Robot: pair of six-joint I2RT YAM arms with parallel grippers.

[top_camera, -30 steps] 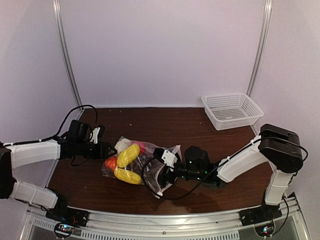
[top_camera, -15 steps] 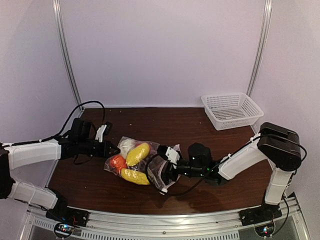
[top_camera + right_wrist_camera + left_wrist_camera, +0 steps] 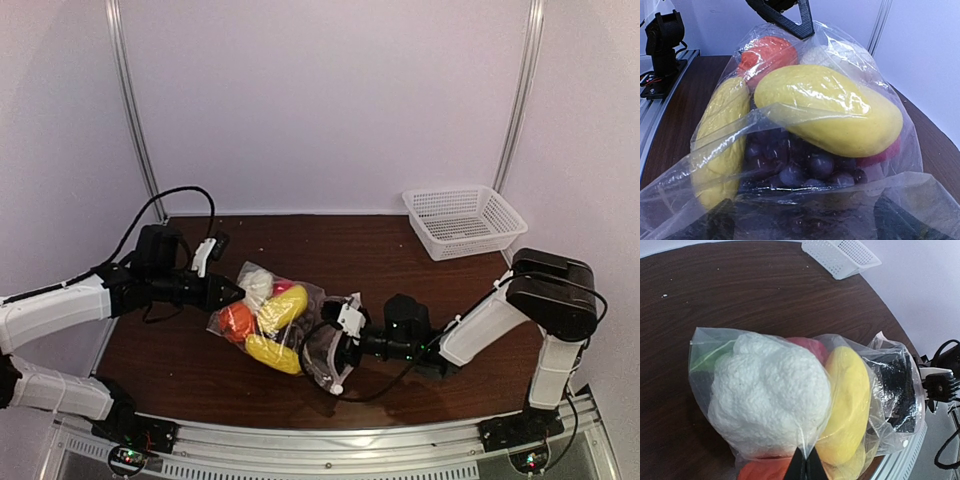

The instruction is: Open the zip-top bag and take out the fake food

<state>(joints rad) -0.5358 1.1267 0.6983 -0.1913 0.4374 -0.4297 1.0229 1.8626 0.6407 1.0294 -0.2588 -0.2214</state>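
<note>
The clear zip-top bag (image 3: 318, 300) lies mid-table between both arms, its left end raised. Inside is the fake food: two yellow pieces (image 3: 282, 308), an orange one (image 3: 237, 320), a white knobbly one (image 3: 770, 395), a red one (image 3: 807, 345) and dark purple grapes (image 3: 805, 160). My left gripper (image 3: 235, 295) is shut on a pinch of the bag's film (image 3: 807, 452) at the closed end. My right gripper (image 3: 335, 355) stands open at the bag's mouth. Its fingers (image 3: 720, 220) show dark through the plastic (image 3: 790, 200) draped over them.
A white mesh basket (image 3: 465, 222) stands at the back right of the dark wooden table (image 3: 400, 260). Metal rails run along the near edge. A black cable loops under the right gripper.
My left gripper has closed on the bag's far end and lifted it, drawing it rightward. The bag and food have shifted right. The right gripper has backed slightly to the right.
</note>
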